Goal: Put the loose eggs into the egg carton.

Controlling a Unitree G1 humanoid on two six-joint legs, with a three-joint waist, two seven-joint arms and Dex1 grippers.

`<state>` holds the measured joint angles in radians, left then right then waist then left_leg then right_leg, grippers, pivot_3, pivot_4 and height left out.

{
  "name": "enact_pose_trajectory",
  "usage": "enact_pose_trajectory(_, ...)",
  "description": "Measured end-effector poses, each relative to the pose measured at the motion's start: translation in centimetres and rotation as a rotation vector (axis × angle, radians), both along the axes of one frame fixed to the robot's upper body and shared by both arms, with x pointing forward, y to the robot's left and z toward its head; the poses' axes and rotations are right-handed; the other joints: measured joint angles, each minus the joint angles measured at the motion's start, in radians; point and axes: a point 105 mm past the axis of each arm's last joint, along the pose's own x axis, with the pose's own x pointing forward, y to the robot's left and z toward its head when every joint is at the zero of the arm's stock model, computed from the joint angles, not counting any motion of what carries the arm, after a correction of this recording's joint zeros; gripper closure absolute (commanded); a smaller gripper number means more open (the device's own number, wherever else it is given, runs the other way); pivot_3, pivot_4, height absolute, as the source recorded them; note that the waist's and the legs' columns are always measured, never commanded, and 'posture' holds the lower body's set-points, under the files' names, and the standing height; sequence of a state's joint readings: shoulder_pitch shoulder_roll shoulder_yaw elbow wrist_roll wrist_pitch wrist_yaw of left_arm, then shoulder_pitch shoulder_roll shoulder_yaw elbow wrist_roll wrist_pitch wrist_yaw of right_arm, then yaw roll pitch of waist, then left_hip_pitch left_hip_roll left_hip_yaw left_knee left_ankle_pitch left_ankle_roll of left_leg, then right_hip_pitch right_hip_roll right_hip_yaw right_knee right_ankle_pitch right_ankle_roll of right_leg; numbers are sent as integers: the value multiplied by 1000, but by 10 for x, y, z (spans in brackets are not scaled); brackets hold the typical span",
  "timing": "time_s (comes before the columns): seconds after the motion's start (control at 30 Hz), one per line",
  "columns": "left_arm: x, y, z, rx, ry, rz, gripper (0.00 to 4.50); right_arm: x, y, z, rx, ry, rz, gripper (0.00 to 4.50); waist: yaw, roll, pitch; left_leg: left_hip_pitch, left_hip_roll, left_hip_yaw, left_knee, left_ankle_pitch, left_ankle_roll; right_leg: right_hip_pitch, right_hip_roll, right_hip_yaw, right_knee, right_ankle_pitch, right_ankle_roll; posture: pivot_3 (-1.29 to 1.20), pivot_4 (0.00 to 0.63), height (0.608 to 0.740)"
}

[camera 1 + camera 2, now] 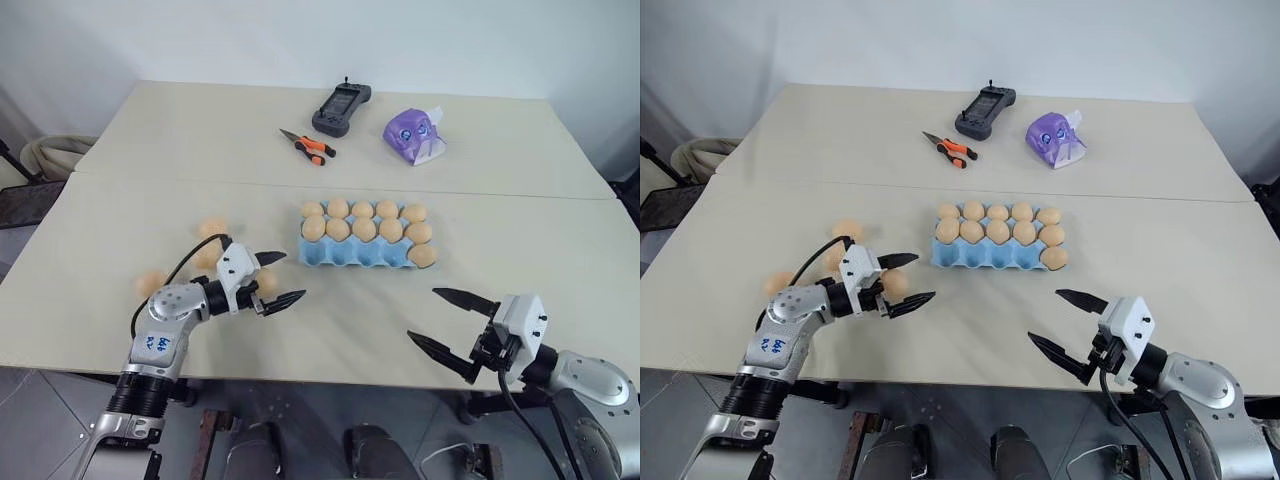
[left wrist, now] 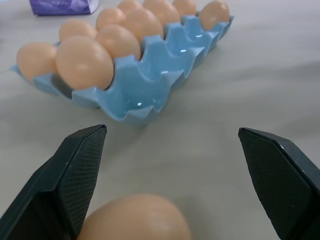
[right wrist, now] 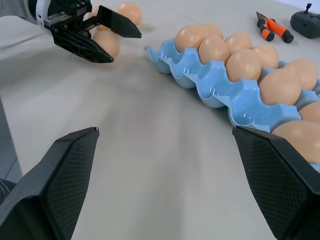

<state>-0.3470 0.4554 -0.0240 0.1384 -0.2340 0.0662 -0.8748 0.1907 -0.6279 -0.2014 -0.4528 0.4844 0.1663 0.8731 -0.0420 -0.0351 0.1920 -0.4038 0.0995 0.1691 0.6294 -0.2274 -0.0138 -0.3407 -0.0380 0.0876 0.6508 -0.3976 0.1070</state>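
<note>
The light blue egg carton (image 1: 345,257) lies mid-table with its back and middle rows full of eggs and one egg (image 1: 422,255) in the front row's right cup. Several loose eggs lie to its left, among them one (image 1: 213,229) farther back and one (image 1: 150,283) near the table's left side. My left gripper (image 1: 291,277) is open just left of the carton, pointing toward it, with a loose egg (image 2: 135,219) lying low between its fingers, not gripped. My right gripper (image 1: 424,315) is open near the front edge, right of the carton's front, and holds nothing.
Orange-handled pliers (image 1: 308,146), a black handheld controller (image 1: 341,108) and a purple tissue pack (image 1: 413,135) lie on the far table half. A seam (image 1: 500,194) runs across between the two table halves. The front edge lies close under my right gripper.
</note>
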Motion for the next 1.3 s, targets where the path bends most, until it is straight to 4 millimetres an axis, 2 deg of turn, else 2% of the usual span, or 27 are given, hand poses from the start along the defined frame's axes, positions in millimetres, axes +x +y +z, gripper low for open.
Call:
enact_pose_trajectory(0.1, -1, 3, -1, -17, 12, 11, 12, 3, -1, 1, 1, -10, -3, 0, 1, 0, 0, -1, 0, 0, 0, 0, 0, 0, 0, 0, -1, 0, 0, 0, 150, 740)
enact_pose_trajectory(0.27, -1, 13, 21, -63, -55, 45, 12, 6, 0, 4, 3, -22, 4, 0, 3, 0, 0, -1, 0, 0, 0, 0, 0, 0, -1, 0, -1, 0, 0, 0, 150, 740)
enact_pose_trajectory(0.37, 4, 25, 26, -61, -58, 110, 12, 7, 1, 6, 3, -33, 12, 0, 2, 0, 0, -1, 0, 0, 0, 0, 0, 0, -1, 0, -2, 0, 0, 0, 150, 740)
enact_pose_trajectory(0.47, 4, 26, 23, -52, -39, 112, 12, 8, 3, 7, 5, -36, 18, 0, 3, 0, 0, -1, 0, 0, -1, 0, 0, 0, -1, -1, -3, 0, 0, 0, 150, 740)
enact_pose_trajectory(0.7, -3, 12, 13, -28, 29, 27, 12, 4, 5, 8, 2, -31, 45, 0, 9, 0, 0, -1, 0, 1, -2, -1, -1, 0, 0, 0, -6, 0, 0, 0, 150, 740)
enact_pose_trajectory(0.83, -8, 10, 2, 1, 77, 9, 12, -11, 0, 18, -40, -51, 82, 0, 11, 0, 0, -2, 0, 1, -2, -2, -1, 0, 0, 0, -7, 0, 0, 0, 150, 740)
enact_pose_trajectory(0.97, -9, 8, -4, 17, 97, -2, 12, -16, -2, 28, -43, -81, 90, 0, 9, 0, 0, -2, 0, 1, -2, -2, -1, 1, -1, 0, -7, 0, 0, 0, 150, 740)
enact_pose_trajectory(1.07, -8, 6, -13, 26, 127, 1, 590, -15, -6, 34, -34, -97, 77, 0, 10, 0, 0, -2, 0, 1, -2, -2, -1, 1, -1, 0, -7, 0, 0, 0, 150, 740)
enact_pose_trajectory(1.23, -6, -6, -10, 6, 114, -26, 2013, -17, -4, 32, -37, -93, 75, 0, 11, 0, 0, -2, 0, 1, -2, -2, -1, 1, -2, 0, -7, 0, 0, 0, 150, 740)
enact_pose_trajectory(1.3, -6, -9, -8, 0, 111, -32, 2220, -17, -5, 29, -33, -83, 61, 0, 11, 0, 0, -2, 0, 1, -2, -2, -1, 1, -2, 0, -7, 0, 0, 0, 150, 740)
